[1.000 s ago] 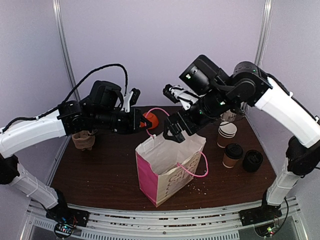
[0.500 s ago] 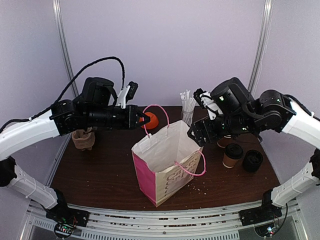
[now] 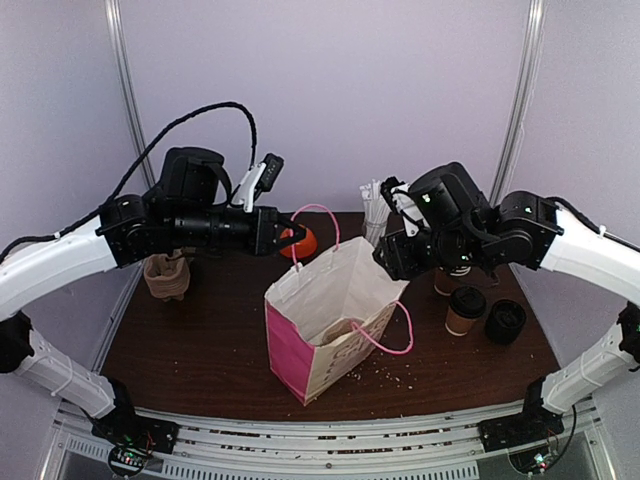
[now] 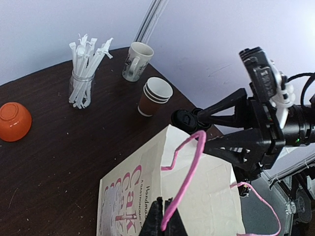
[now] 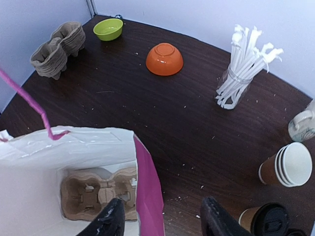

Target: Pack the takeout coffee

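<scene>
The right gripper point(image 5: 162, 223) has swung down from above the paper bag point(image 3: 330, 300) to its right-hand rim, jaws narrowed from wide open and now straddling that wall, while the bag has edged slightly left and its pink handle point(image 3: 318, 210), pinched by the left gripper point(image 3: 283, 238), stands a little higher.

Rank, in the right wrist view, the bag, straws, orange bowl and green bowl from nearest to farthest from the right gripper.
From the right gripper:
1. Bag, just under the jaws, lower left.
2. Straws, ahead on the right.
3. Orange bowl, farther, centre.
4. Green bowl, top left, by the far edge.
</scene>
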Available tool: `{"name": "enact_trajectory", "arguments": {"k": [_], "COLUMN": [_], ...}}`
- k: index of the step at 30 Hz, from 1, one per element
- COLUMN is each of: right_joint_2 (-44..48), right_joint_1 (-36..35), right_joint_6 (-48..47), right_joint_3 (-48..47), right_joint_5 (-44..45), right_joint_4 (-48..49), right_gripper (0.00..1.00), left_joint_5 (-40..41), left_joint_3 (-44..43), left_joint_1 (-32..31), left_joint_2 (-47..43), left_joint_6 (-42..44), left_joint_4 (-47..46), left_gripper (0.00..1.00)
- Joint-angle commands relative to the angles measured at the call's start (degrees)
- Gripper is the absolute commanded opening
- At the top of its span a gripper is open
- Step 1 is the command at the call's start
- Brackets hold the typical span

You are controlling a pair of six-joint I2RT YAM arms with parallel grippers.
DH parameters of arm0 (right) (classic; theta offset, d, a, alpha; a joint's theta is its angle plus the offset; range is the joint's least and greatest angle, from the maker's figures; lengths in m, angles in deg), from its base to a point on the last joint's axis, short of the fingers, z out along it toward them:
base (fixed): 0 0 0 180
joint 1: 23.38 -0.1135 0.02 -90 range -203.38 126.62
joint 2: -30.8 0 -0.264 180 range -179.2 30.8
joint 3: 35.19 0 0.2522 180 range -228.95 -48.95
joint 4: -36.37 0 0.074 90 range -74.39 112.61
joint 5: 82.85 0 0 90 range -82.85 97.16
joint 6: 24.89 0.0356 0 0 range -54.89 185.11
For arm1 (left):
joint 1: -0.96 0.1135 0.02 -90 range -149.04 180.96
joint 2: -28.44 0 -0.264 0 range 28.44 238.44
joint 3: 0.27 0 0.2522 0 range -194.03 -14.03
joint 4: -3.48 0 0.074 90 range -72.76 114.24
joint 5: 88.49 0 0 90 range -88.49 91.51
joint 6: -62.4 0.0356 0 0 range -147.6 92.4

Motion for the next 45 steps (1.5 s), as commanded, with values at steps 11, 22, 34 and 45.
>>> {"name": "enact_trajectory", "arguments": {"k": [11, 22, 34, 45], "right_joint_2": [-0.5, 3.0, 12.7, 9.7], "right_joint_1": [0.5, -5.6, -13.0, -18.6], "right_joint_6": [-2.3, -2.8, -5.2, -10.4], "right_joint_3": [4.9, 14.7, 34.1, 36.3], "right_joint_5": [-7.0, 2.1, 18.9, 27.0], "right_joint_4": [2.8, 12.1, 34.5, 39.8], "right_gripper": [0.28, 0.00, 0.00, 0.00], "left_joint_5": [-5.1, -7.1, -9.3, -7.6], "left_joint_3": [-5.3, -2.4, 6.3, 12.1], "left_joint_1": [-0.1, -0.3, -5.3, -8.8], "left_joint_2": [2.0, 1.0, -2.1, -5.7], "left_joint_6": [9.0, 18.9, 19.5, 19.8], "left_joint_4": [-2.9, -3.5, -6.7, -7.5], "left_gripper": [0.00, 0.00, 0.00, 0.00]}}
